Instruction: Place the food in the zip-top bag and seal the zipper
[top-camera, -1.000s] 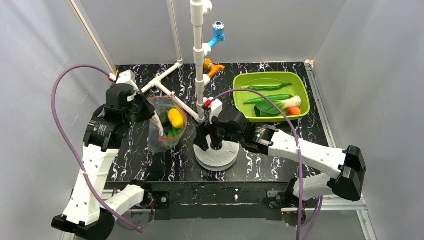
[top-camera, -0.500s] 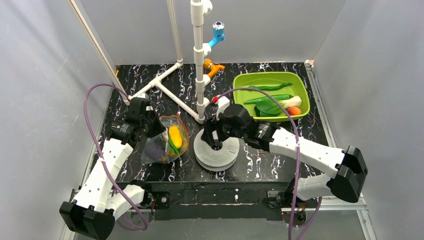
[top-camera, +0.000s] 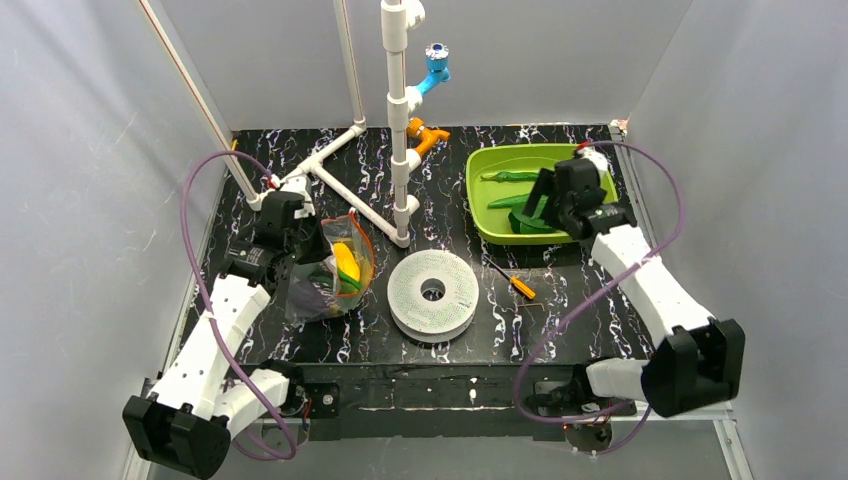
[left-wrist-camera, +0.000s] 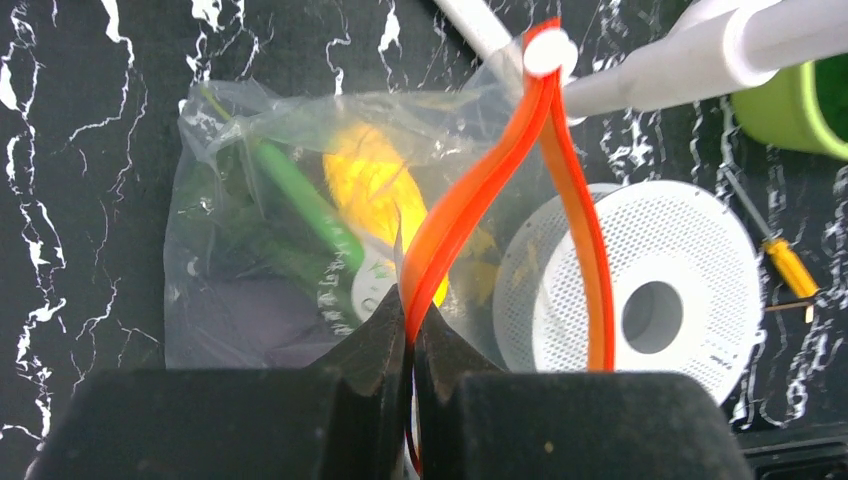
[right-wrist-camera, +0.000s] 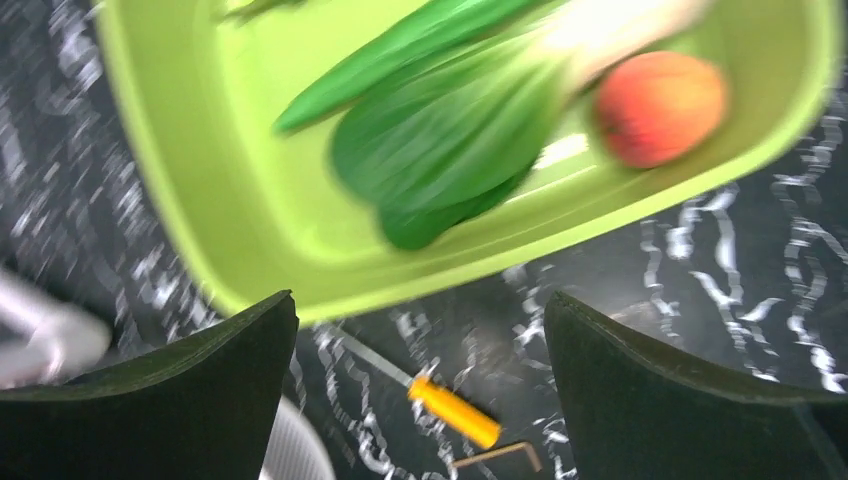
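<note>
Top external: we see the left claw (top-camera: 312, 238) clenched on the mouth of the floppy clear plastic zip-top bag (top-camera: 322, 292). The bag lies on the black marbled desk (top-camera: 470, 345), just left of a white perforated disc (top-camera: 410, 295). A thick yellow piece (top-camera: 346, 262) and green pieces sit inside the bag. The right claw (top-camera: 537, 205) hangs over the lime-green tray (top-camera: 540, 151), spread wide and holding nothing. A small orange-handled screwdriver (top-camera: 521, 286) lies on the desk between disc and tray.

Left wrist: the claw pinches the thin orange-red zipper (left-wrist-camera: 480, 190), whose two sides stand apart, unsealed. The yellow piece and a green stem show through the plastic; something dark purple sits below, unclear.

Right wrist: blurred. The black fingers (right-wrist-camera: 200, 385) stand wide apart with nothing between them. In the tray we see leafy bok choy (right-wrist-camera: 450, 130), a long green pepper (right-wrist-camera: 400, 45) and a round orange fruit (right-wrist-camera: 660, 105). The screwdriver is on the desk just outside the rim.
</note>
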